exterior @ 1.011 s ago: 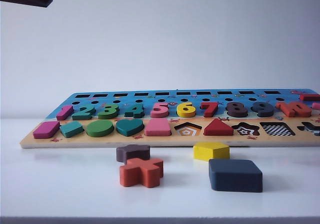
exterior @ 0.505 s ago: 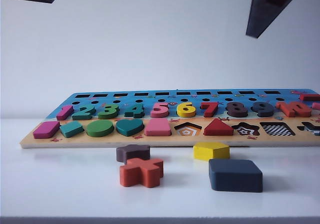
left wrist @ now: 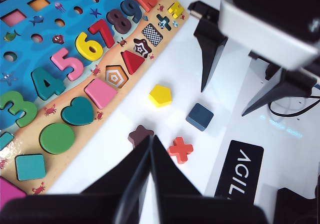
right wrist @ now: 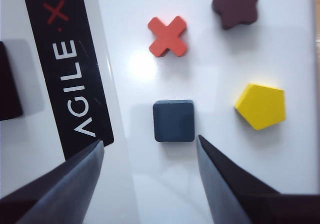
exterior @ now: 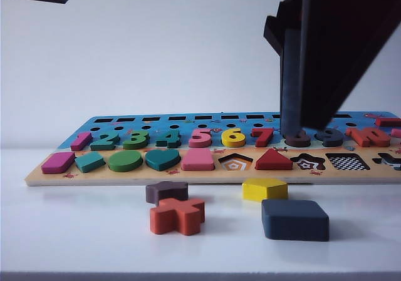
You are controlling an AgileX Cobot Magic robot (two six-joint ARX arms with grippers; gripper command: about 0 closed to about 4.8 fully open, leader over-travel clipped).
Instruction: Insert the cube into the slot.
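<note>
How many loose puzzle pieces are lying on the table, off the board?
4, all in front of the board: the dark star, the orange cross, the yellow pentagon, and the cube nearest the camera.

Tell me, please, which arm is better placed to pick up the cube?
Right. The right gripper hangs open above the table with the cube lying just ahead of its fingertips. The left gripper is shut and sits farther off, nearer the star and cross pieces.

Matt painted cube point(right wrist: 174, 120) on a glossy white table point(right wrist: 150, 69).
</note>
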